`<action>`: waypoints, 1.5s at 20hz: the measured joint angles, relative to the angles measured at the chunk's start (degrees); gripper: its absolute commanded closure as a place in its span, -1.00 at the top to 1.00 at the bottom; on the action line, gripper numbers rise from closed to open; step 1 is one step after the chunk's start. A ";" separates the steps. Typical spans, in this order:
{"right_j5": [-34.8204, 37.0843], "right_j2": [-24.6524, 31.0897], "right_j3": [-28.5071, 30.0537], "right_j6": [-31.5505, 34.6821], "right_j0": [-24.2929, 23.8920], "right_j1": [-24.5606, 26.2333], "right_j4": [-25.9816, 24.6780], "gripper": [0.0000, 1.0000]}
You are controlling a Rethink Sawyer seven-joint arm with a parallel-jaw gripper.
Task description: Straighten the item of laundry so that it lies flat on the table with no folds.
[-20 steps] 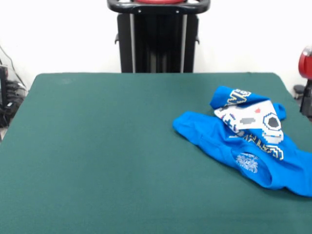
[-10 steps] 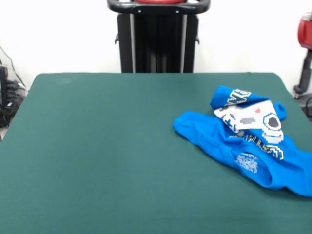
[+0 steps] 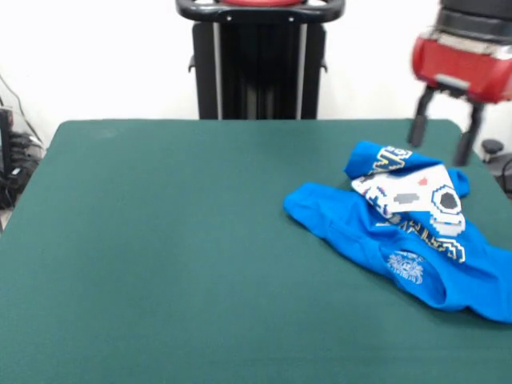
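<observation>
While the shirt (image 3: 404,228) sits bunched up at the right side of the green counter (image 3: 176,240), nowhere near flat, the tool (image 3: 442,138) hangs in the air well above its far end with both fingers spread wide and nothing between them. Folds run all over the blue fabric, and the white controller print is creased on top. Some cables (image 3: 18,164) trail off past the counter's left edge. Nothing sits between tool and shirt.
</observation>
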 measured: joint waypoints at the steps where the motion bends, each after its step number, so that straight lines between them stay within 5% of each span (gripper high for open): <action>1: -1.11 0.01 0.81 0.00 -0.50 0.01 -0.46 1.00; 16: -20.58 1.00 10.96 0.00 -10.41 0.29 -8.12 1.00; 30: -22.23 12.03 19.31 0.00 -20.24 -0.09 -11.65 1.00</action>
